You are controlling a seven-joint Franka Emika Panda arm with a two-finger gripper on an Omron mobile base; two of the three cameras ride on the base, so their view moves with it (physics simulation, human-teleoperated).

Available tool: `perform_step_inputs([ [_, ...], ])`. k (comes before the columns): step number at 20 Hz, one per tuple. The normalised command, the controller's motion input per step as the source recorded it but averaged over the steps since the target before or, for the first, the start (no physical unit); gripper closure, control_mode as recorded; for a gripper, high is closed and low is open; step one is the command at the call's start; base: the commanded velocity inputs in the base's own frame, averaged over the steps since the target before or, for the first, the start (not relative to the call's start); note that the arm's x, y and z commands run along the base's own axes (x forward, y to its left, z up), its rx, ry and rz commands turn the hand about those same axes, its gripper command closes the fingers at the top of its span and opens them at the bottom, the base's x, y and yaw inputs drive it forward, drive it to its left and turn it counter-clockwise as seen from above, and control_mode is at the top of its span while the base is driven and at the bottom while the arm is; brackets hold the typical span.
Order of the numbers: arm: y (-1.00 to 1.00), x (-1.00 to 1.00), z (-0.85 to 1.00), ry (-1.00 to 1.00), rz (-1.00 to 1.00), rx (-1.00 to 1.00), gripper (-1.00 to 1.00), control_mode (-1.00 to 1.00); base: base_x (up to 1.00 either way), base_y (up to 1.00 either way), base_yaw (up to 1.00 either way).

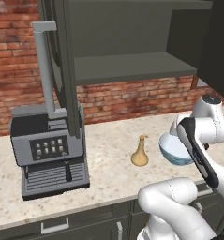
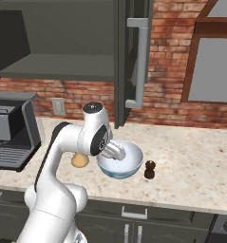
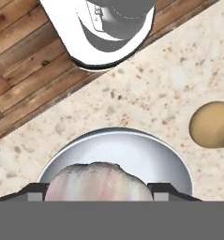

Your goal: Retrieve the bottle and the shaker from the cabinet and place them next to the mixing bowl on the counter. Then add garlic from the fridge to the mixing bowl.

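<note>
Over the mixing bowl [image 3: 118, 143], my gripper [image 3: 98, 191] is shut on a pale garlic bulb [image 3: 97, 180] held between its fingertips. The bowl [image 1: 172, 151] [image 2: 127, 167] rests on the beige counter [image 1: 108, 140] [image 2: 191, 161]. The tan bottle [image 1: 139, 153] [image 3: 212, 124] stands just left of the bowl, partly behind my arm [image 2: 80, 160]. The dark brown shaker [image 2: 149, 170] stands just right of it. Above, the cabinet [image 1: 132, 65] [image 2: 53, 66] is open, its shelf bare. The fridge is out of view.
A grey coffee machine [image 1: 48, 154] [image 2: 10, 133] stands at the counter's left. The open cabinet doors [image 1: 62, 70] [image 2: 129, 57] hang over the counter. A brick wall [image 1: 132, 98] runs behind, with a window [image 2: 212, 66] at the right. Wooden floor [image 3: 24, 70] lies past the counter's front edge.
</note>
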Motion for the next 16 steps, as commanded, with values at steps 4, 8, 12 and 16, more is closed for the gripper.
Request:
perform_step_inputs([
  [4,-0.26,0.17,-0.46,0.0,0.01,0.0,1.0,-1.0,0.0,0.0,0.0],
  [8,-0.03,0.35,-0.51,0.0,0.0,0.0,1.0,-1.0,0.0,0.0,0.0],
  [12,0.0,0.4,-0.59,0.0,0.0,0.0,1.0,-1.0,0.0,0.0,0.0],
  [16,-0.05,0.21,-0.18,0.01,0.0,0.0,1.0,-1.0,0.0,0.0,0.0],
])
